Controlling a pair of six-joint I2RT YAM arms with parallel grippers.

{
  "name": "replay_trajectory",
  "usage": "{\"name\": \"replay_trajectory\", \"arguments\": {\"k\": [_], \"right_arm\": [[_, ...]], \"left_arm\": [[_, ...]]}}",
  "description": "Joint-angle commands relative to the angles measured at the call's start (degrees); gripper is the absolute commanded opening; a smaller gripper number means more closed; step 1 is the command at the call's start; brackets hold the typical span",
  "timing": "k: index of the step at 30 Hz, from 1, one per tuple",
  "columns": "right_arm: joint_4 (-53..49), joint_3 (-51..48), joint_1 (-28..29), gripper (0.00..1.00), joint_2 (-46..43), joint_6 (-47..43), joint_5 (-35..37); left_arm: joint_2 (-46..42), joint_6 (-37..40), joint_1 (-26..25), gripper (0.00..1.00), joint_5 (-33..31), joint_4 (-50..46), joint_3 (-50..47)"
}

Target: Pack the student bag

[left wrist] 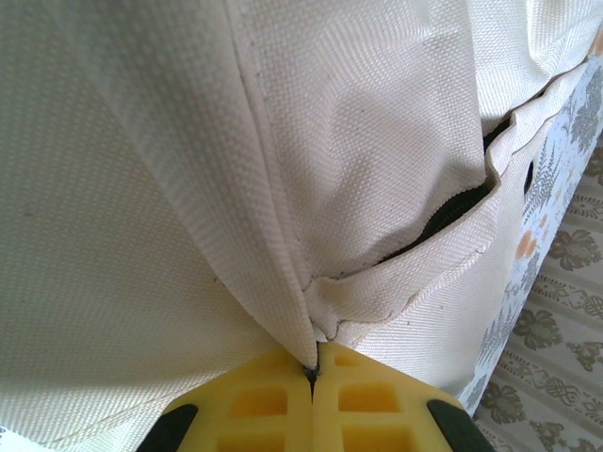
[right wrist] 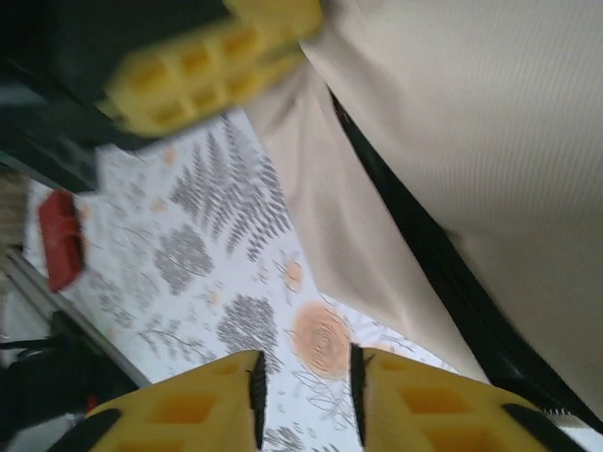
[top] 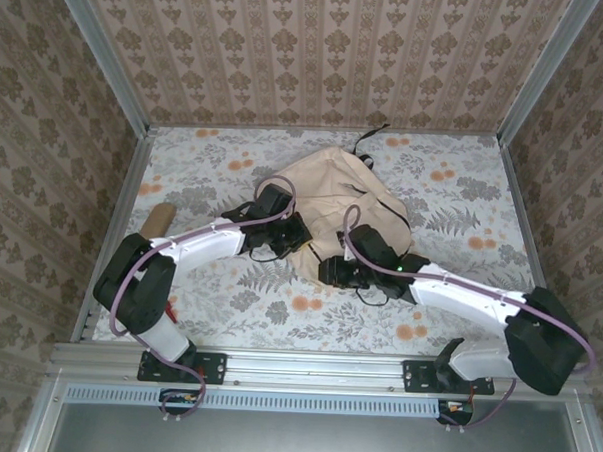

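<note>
Right, working down from the biggest thing: the flat tabletop with its grey fern and orange flower print (top: 462, 213) carries one student bag (top: 328, 187), the big cream fabric backpack, slumped mid-table a little toward the far wall. My left gripper (left wrist: 314, 377) is pinched tight on a fold of its canvas, right at the seam beside a pocket mouth that gapes onto dark lining. My right gripper (right wrist: 306, 377) hovers just beside the bag's near edge, jaws apart, nothing between them but tablecloth. As for progress, I'd call it early: I can't see inside the bag, and one small tan oblong pencil case (top: 160, 218) lies out by the left wall, well apart from it. One small red object (right wrist: 58, 240) sits near my left arm's base; what it is I can't tell. So by my count: one bag, one case, one red item, and both loose things left to go in.
</note>
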Motion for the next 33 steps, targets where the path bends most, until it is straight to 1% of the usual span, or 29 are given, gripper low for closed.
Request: {"name": "replay_trajectory", "arguments": {"k": [1, 3, 7, 10, 13, 17, 19, 24, 29, 33], "right_arm": [[4.2, -1.7, -2.6, 0.39, 0.0, 3.9, -2.9], [8.7, -2.3, -3.3, 0.41, 1.4, 7.4, -4.9], [14.6, -2.4, -4.4, 0.43, 5.3, 13.1, -5.3], [18.7, -2.6, -4.8, 0.44, 9.7, 16.0, -5.9], [22.2, -3.1, -4.7, 0.52, 12.1, 18.4, -7.9], [26.6, -5.2, -4.8, 0.63, 13.6, 22.0, -8.9], [30.0, -6.3, -4.8, 0.67, 14.5, 23.8, -9.3], [37.8, -7.4, -4.7, 0.68, 17.6, 27.8, -9.8], [42.2, -8.0, -5.5, 0.67, 17.2, 26.7, -7.4], [45.5, -8.3, -7.3, 0.67, 16.9, 27.1, -7.9]], "left_arm": [[-2.3, 0.1, 0.4, 0.00, 1.7, 2.9, -0.6], [-2.3, 0.3, 0.4, 0.00, 2.2, 2.9, -0.3], [-2.3, 0.4, 0.6, 0.00, 3.4, 3.2, -0.3], [-2.2, 0.2, 0.7, 0.00, 4.1, 3.7, -0.3], [-2.1, 0.0, 0.7, 0.00, 4.6, 4.1, -0.1], [-1.8, -0.3, 0.9, 0.00, 5.0, 4.5, 0.0], [-1.5, -0.5, 0.9, 0.00, 5.3, 5.1, 0.0], [-1.2, -1.0, 1.0, 0.00, 5.9, 5.9, 0.1], [-1.1, -1.4, 1.0, 0.00, 6.1, 6.1, -0.5], [-1.0, -1.9, 1.1, 0.00, 6.4, 6.9, -0.9]]}}
